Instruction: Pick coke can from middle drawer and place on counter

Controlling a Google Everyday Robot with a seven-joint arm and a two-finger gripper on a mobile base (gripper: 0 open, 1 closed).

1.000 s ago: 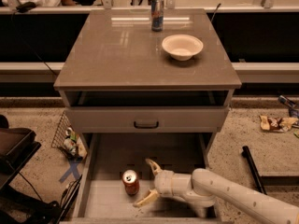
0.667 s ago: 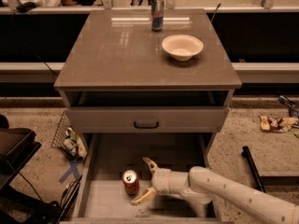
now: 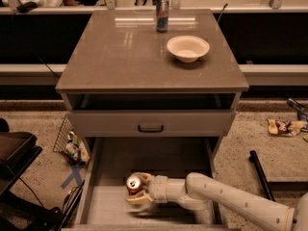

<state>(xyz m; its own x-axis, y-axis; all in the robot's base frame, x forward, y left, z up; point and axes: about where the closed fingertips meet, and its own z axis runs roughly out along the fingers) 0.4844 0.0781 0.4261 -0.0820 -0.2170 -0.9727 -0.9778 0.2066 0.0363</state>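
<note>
The coke can (image 3: 134, 184) stands upright on the pale floor of the open middle drawer (image 3: 111, 207), left of centre. My gripper (image 3: 140, 188) reaches in from the right on its white arm. It is open, with one finger behind the can and one in front of it, both close to the can's right side. The counter (image 3: 120, 57) is the brown-grey top of the cabinet above.
A tall blue-and-silver can (image 3: 162, 14) and a white bowl (image 3: 187, 47) stand on the counter's back right. The grey upper drawer front (image 3: 150, 124) overhangs the open drawer. A wire basket (image 3: 69, 142) and a dark chair (image 3: 14, 153) are left, a black rod (image 3: 261, 173) right.
My gripper has moved left from beside the can until its fingers straddle it, and the gap between them has narrowed. The can has stayed in place.
</note>
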